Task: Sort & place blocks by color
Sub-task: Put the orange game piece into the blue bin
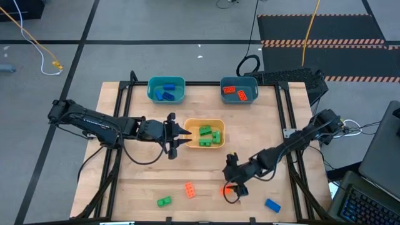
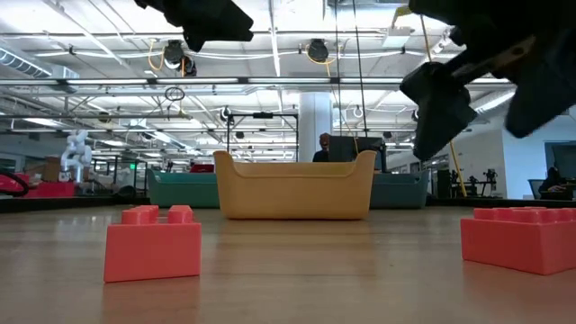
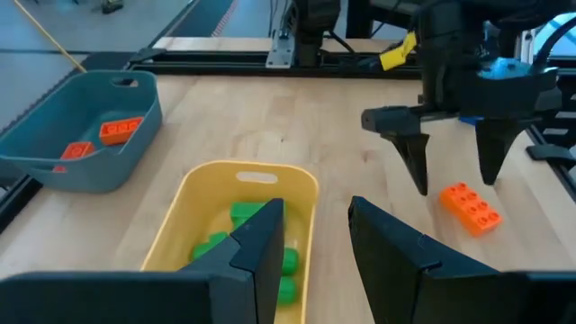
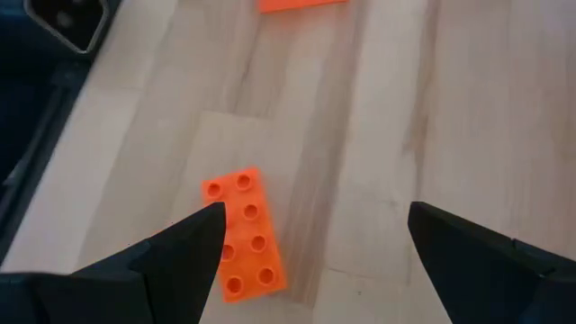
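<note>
My right gripper (image 1: 232, 189) is open and hovers low over an orange block (image 4: 245, 234) near the table's near edge. That block lies flat, studs up, between the fingers and closer to one of them. A second orange block (image 1: 189, 190), a green block (image 1: 164, 201) and a blue block (image 1: 272, 205) also lie flat along the near edge. My left gripper (image 3: 315, 238) is partly closed and empty, and it hangs over the left end of the yellow bin (image 1: 194, 122), which holds green blocks (image 1: 208, 136).
Two teal bins stand at the far edge. The left one (image 1: 152, 92) holds blue blocks and the right one (image 1: 253, 84) holds orange blocks. Bare wood lies between the yellow bin and the loose blocks. A black frame rail runs along each side of the table.
</note>
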